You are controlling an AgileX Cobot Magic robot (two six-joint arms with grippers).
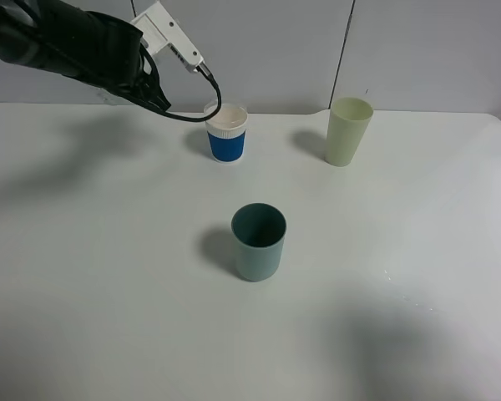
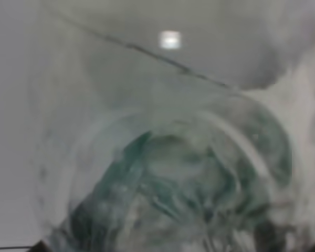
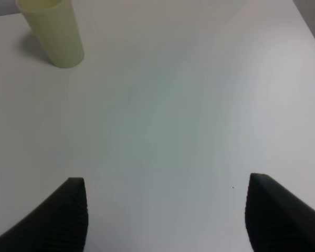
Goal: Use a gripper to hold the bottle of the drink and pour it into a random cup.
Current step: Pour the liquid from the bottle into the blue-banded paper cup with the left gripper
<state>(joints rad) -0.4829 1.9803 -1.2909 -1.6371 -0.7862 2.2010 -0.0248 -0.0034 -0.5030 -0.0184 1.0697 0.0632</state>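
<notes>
The clear bottle (image 2: 168, 178) with its dark green label fills the left wrist view, blurred and very close. My left gripper (image 1: 154, 83), with its white boxy head and looping black cable, hangs high at the back left, just left of the blue-banded white cup (image 1: 227, 134), and is shut on the bottle. In the high view the bottle itself is hard to make out behind the arm and cable. My right gripper (image 3: 165, 215) is open and empty above bare table and is outside the high view.
A dark teal cup (image 1: 258, 241) stands mid-table. A tall pale green cup (image 1: 348, 130) stands at the back right; it also shows in the right wrist view (image 3: 51, 31). A grey wall runs behind the white table (image 1: 83, 276).
</notes>
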